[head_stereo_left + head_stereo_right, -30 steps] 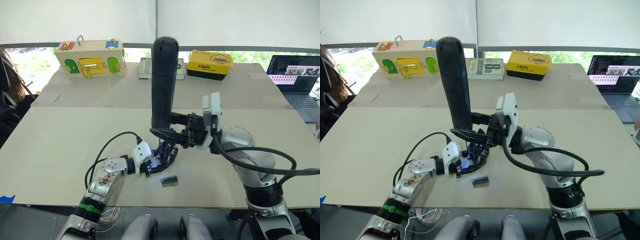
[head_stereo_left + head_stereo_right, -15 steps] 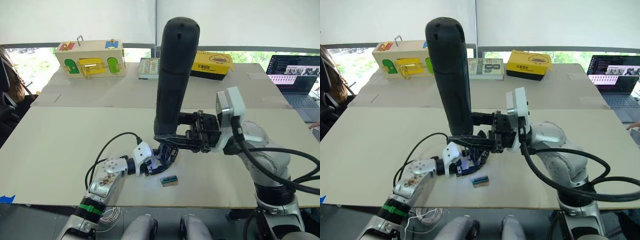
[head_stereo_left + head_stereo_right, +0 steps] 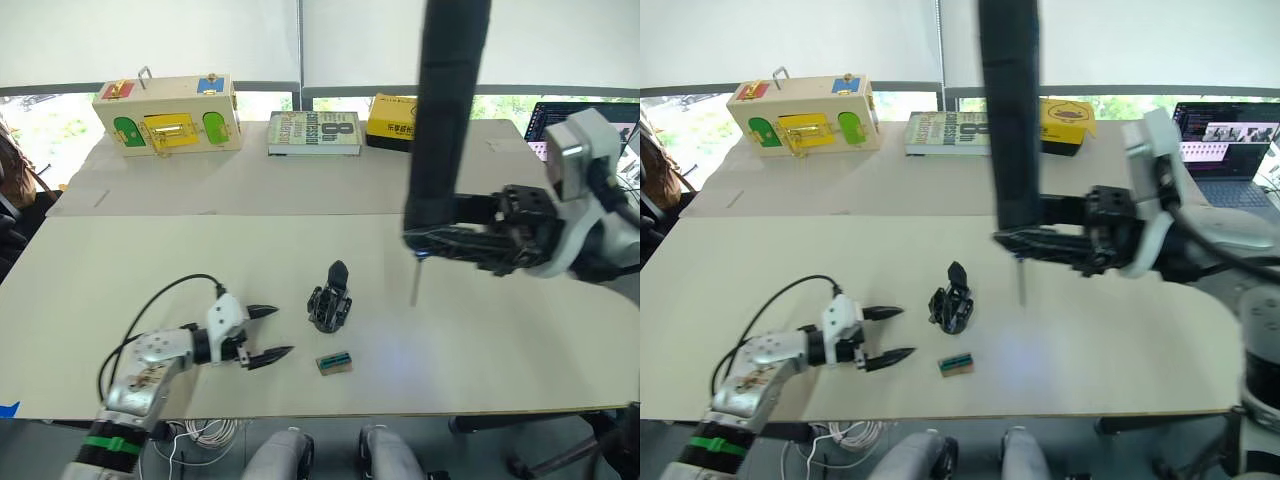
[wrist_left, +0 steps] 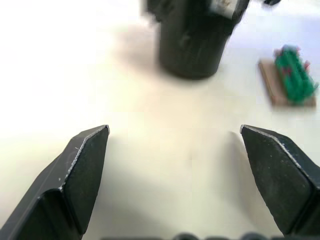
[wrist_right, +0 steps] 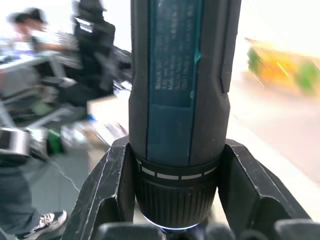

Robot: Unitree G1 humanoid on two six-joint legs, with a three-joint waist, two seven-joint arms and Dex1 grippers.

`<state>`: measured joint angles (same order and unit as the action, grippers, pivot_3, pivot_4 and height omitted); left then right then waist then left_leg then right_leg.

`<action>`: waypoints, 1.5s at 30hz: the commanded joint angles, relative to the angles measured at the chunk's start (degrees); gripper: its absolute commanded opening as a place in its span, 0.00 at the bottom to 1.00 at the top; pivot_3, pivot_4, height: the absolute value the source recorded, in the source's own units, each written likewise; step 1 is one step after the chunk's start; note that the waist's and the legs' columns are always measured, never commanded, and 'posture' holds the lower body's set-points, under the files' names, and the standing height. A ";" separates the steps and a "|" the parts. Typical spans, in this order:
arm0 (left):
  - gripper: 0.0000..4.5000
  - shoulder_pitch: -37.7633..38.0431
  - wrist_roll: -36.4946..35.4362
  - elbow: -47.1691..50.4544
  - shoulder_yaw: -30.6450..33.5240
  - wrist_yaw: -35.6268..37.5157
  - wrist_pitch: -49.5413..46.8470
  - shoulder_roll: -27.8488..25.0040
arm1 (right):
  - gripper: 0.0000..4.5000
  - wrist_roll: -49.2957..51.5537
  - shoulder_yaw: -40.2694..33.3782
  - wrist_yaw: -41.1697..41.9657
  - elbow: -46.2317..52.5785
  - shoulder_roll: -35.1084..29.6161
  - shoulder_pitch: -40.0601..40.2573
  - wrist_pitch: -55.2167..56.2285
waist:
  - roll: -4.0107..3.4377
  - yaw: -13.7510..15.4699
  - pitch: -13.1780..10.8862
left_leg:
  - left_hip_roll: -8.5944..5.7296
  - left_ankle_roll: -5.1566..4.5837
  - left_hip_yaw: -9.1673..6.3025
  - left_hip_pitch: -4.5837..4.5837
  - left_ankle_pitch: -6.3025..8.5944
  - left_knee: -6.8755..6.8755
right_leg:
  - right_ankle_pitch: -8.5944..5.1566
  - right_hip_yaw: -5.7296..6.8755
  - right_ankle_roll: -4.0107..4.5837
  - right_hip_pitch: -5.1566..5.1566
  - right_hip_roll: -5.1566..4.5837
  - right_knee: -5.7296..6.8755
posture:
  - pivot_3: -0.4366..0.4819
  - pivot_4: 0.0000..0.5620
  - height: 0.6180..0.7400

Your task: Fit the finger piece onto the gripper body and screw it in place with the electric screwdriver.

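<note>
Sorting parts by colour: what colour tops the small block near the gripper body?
Green, on the tan block; clearest in the left wrist view.

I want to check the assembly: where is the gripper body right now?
In the left eye view the gripper body stands on the table's near middle, just beyond the green-topped block, between the open left gripper and the electric screwdriver.

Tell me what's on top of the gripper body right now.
The finger piece stands upright on the gripper body, point up. Whether a screw holds it is hidden. The screwdriver, held by the right gripper, hangs off to its right, bit clear of it.
</note>
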<state>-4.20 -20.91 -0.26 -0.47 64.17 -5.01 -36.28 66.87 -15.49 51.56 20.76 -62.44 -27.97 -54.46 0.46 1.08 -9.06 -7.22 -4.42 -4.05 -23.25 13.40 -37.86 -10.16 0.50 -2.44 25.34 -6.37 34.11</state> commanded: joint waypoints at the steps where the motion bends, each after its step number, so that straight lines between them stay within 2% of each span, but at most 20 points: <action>1: 0.99 2.62 -7.28 2.77 7.60 6.64 0.92 -4.44 | 0.42 -10.11 -1.45 8.91 -7.49 -11.49 6.67 -0.09 | -0.03 0.26 -0.05 | 0.00 -0.03 0.00 -0.09 0.02 0.00 | -0.01 0.04 0.00 0.07 -0.01 -0.01 | 0.48 0.27 1.00; 4: 0.99 4.90 -9.62 2.63 11.01 11.41 1.89 -7.82 | 0.42 -19.09 3.79 11.32 -14.14 -17.49 10.64 1.38 | -0.07 0.33 -0.07 | -0.04 -0.06 0.03 -0.19 0.05 -0.01 | 0.00 0.04 0.00 0.19 -0.07 -0.02 | 0.48 0.27 1.00; 8: 0.99 5.70 -11.21 2.29 13.49 13.47 1.53 -9.38 | 0.42 -31.43 12.09 9.90 -20.65 -17.28 8.22 6.42 | -0.28 -0.01 -0.17 | -0.03 -0.03 0.18 -0.24 0.08 0.00 | 0.03 -0.07 -0.04 0.46 -0.13 0.00 | 0.48 0.27 1.00; 13: 0.99 5.81 -11.48 2.15 14.28 13.83 1.05 -9.53 | 0.42 -44.57 25.27 10.45 -24.38 -16.21 1.73 4.04 | -0.55 -0.62 -0.34 | 0.02 0.13 0.41 -0.55 -0.03 -0.01 | 0.13 -0.15 -0.02 0.81 -0.14 0.17 | 0.48 0.27 1.00; 25: 0.99 7.31 -12.16 4.61 14.57 12.89 0.38 -8.91 | 0.42 -55.24 31.57 15.35 -37.87 -7.00 -6.76 7.43 | -0.61 -0.35 -0.38 | 0.00 0.16 0.54 -0.53 -0.06 -0.05 | 0.21 -0.28 0.00 0.85 -0.09 0.33 | 0.48 0.27 1.00; 27: 0.99 6.68 -12.22 5.52 14.32 12.42 0.62 -8.63 | 0.42 -56.39 31.66 16.08 -39.13 -6.30 -7.46 8.01 | -0.60 -0.37 -0.38 | 0.01 0.17 0.54 -0.53 -0.07 -0.07 | 0.22 -0.28 0.02 0.85 -0.08 0.37 | 0.48 0.27 1.00; 29: 1.00 5.66 -12.49 6.84 13.94 11.52 -1.02 -8.98 | 0.66 -57.36 31.11 15.87 -40.15 -5.70 -8.18 8.25 | -0.60 -0.40 -0.38 | 0.01 0.17 0.55 -0.52 -0.06 -0.12 | 0.24 -0.29 0.01 0.83 -0.08 0.41 | 0.48 0.27 1.00; 33: 1.00 5.66 -12.01 9.79 12.45 11.71 -3.77 -9.92 | 0.96 -57.98 29.62 16.73 -39.71 -6.52 -8.34 8.39 | -0.60 -0.41 -0.38 | 0.01 0.18 0.57 -0.50 -0.07 -0.30 | 0.25 -0.31 0.01 0.83 -0.06 0.65 | 0.48 0.27 1.00; 34: 1.00 5.75 -11.37 10.04 12.63 11.16 -3.27 -9.63 | 0.99 -57.74 28.71 17.09 -38.90 -7.38 -8.07 8.55 | -0.60 -0.42 -0.38 | 0.01 0.18 0.57 -0.49 -0.07 -0.35 | 0.25 -0.32 0.01 0.83 -0.06 0.71 | 0.48 0.27 1.00; 39: 1.00 6.94 -9.39 8.85 14.94 7.93 -1.64 -8.79 | 0.99 -52.83 20.32 22.37 -36.34 -10.91 -6.98 13.66 | -0.64 -0.40 -0.40 | 0.01 0.19 0.64 -0.48 -0.07 -0.48 | 0.25 -0.38 0.01 0.84 -0.05 0.87 | 0.48 0.27 1.00; 43: 1.00 11.31 -8.11 8.29 18.70 7.87 0.07 -10.89 | 0.99 -43.70 7.32 33.31 -31.43 -8.63 -2.36 30.11 | -0.59 -0.95 -0.41 | 0.09 0.19 0.71 -0.33 -0.07 -0.50 | 0.25 -0.49 0.01 0.76 0.04 0.88 | 0.48 0.27 1.00; 45: 1.00 12.87 -6.82 6.58 20.89 7.28 1.31 -11.88 | 0.99 -39.76 3.76 33.78 -26.97 -6.19 0.22 29.49 | -0.53 -0.99 -0.40 | 0.17 0.19 0.72 -0.23 -0.07 -0.48 | 0.25 -0.49 0.01 0.69 0.11 0.88 | 0.48 0.27 1.00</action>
<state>8.05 -28.77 7.42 16.85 72.13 -5.58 -46.89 22.96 -7.98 83.77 -10.07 -70.14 -28.67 -27.05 -0.07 0.09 -9.47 -7.03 -4.24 -3.32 -23.43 13.33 -38.33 -9.91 -0.01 -2.42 26.00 -6.26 34.99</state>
